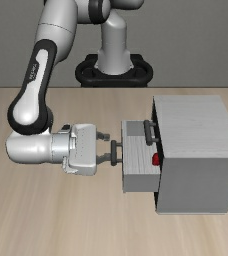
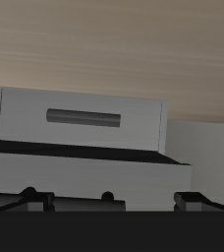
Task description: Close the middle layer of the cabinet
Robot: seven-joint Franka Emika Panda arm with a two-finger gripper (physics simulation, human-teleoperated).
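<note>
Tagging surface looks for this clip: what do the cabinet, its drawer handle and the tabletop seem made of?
Cabinet: flat matte pale grey, faint streaky grain; looks like painted wood. Drawer handle: darker grey bar with a soft highlight, probably metal. Tabletop: pale wood, streaky grain, matte.

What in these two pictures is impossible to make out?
- Red thing in the open drawer: exterior view, too small to identify and partly under the cabinet top.
- The cabinet's other layers: exterior view, the front is seen almost edge-on.
- Whether the gripper touches the drawer: exterior view, the gap is too small to judge.
</note>
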